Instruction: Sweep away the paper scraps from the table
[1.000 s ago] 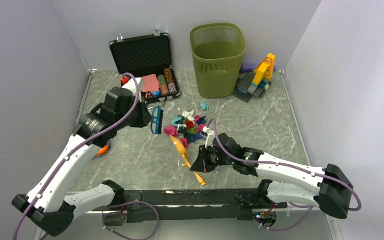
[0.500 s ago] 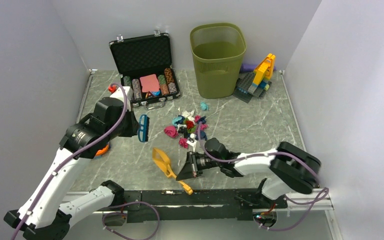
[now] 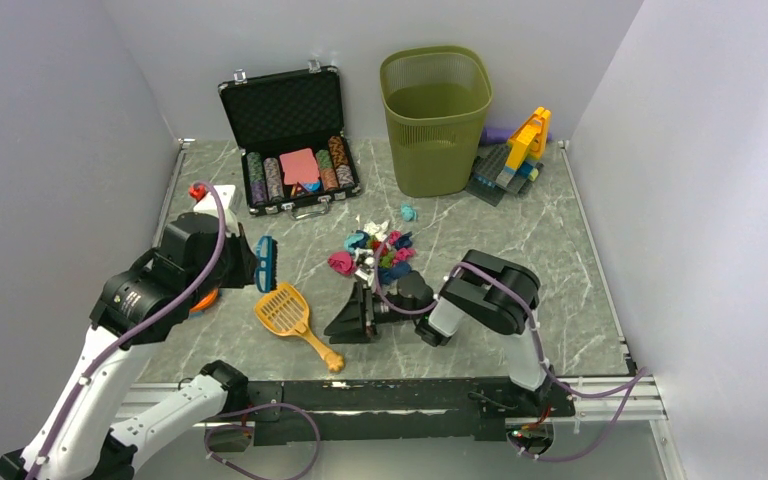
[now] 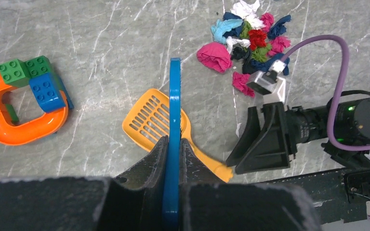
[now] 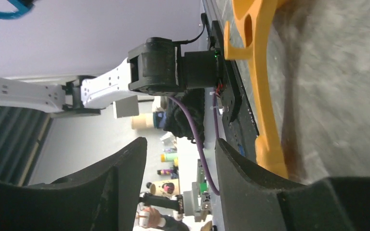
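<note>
Blue brush [image 4: 174, 96] sits clamped in the left pincer [image 4: 173, 144], likely for pushing scraps [image 3: 378, 250] onto the scoop [image 3: 282, 310] at their eight o'clock; the right pincer [image 5: 180, 142] gapes empty beside it.

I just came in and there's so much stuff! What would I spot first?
Probably the bright heap of paper scraps in the middle of the table. Next, the orange scoop lying flat near the front, between the left gripper, shut on a blue brush, and the open right gripper. A big green bin stands at the back.
</note>
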Robot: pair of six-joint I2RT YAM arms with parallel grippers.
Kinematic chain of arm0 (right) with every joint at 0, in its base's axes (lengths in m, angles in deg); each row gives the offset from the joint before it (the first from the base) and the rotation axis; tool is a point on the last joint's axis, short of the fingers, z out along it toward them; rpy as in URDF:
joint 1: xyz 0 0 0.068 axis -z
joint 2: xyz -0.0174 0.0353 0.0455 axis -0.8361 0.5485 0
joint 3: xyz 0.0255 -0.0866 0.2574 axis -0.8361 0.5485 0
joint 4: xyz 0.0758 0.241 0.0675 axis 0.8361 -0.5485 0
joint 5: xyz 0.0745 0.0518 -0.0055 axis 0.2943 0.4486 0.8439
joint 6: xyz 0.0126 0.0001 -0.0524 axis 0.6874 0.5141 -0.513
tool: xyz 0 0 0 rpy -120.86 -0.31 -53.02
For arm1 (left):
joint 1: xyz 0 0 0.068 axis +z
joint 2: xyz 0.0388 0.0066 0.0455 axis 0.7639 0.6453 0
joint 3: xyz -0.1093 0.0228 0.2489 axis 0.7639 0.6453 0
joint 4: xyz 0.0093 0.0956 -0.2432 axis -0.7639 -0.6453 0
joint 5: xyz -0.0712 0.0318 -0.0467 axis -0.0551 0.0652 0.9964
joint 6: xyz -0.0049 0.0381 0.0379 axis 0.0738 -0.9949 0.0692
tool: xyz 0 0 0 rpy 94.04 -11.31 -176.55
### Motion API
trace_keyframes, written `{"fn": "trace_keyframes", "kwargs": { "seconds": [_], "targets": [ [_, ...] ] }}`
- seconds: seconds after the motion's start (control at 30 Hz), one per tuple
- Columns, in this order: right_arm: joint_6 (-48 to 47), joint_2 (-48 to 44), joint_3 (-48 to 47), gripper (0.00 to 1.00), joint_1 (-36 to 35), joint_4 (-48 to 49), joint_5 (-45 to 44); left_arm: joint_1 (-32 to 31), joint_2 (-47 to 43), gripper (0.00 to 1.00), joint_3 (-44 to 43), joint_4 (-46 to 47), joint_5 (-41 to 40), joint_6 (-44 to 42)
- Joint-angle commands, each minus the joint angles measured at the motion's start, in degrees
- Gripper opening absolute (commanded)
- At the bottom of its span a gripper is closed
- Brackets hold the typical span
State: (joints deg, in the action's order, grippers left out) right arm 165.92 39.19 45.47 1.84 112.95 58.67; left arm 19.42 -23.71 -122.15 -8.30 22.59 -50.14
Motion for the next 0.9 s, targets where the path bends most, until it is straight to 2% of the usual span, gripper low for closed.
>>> {"fn": "trace_keyframes", "kwargs": {
  "seconds": [0.0, 0.1, 0.13, 0.2, 0.27, 0.37, 0.47, 0.63, 0.87],
  "targets": [
    [2.15, -2.66, 3.1, 0.58, 3.19, 12.68, 0.81, 0.42, -0.42, 0.0, 0.74, 0.04, -0.79, -0.88],
    [-6.06, -9.44, 3.75, 0.58, 4.07, -0.64, 0.53, 0.45, -0.17, 0.0, 0.51, 0.01, -1.21, -1.19],
    [-10.48, -12.35, 3.06, 0.58, 3.94, -8.09, -0.24, 0.49, -0.07, 0.0, 0.41, 0.09, -1.41, -1.29],
    [-20.76, -18.53, 0.13, 0.58, 2.94, -29.66, -3.5, 0.47, -0.16, 0.0, 0.37, 0.14, -1.69, -1.39],
    [-34.87, -23.43, -5.4, 0.58, 0.28, -50.56, -12.2, 0.43, -0.35, 0.0, 0.5, 0.09, -2.14, -1.39],
    [-48.16, -25.61, -14.34, 0.58, -5.2, -71.57, -26.57, 0.45, -1.04, 0.0, 0.49, -0.28, -3.77, -1.55],
    [-55.23, -24.01, -19.97, 0.59, -9.78, -80.94, -36.47, 0.46, -1.58, 0.0, 0.32, -1.37, -6.7, -1.74],
    [-61.68, -19.19, -27.07, 0.64, -16.49, -88.06, -49.08, 0.44, -2.15, 0.0, -0.2, -4.86, -15.05, -1.95],
    [-63.39, -12.69, -32.71, 0.68, -20.45, -89.5, -56.06, 0.47, -3.14, 0.0, 0.92, -7.16, -22.97, -3.09]
  ]
}}
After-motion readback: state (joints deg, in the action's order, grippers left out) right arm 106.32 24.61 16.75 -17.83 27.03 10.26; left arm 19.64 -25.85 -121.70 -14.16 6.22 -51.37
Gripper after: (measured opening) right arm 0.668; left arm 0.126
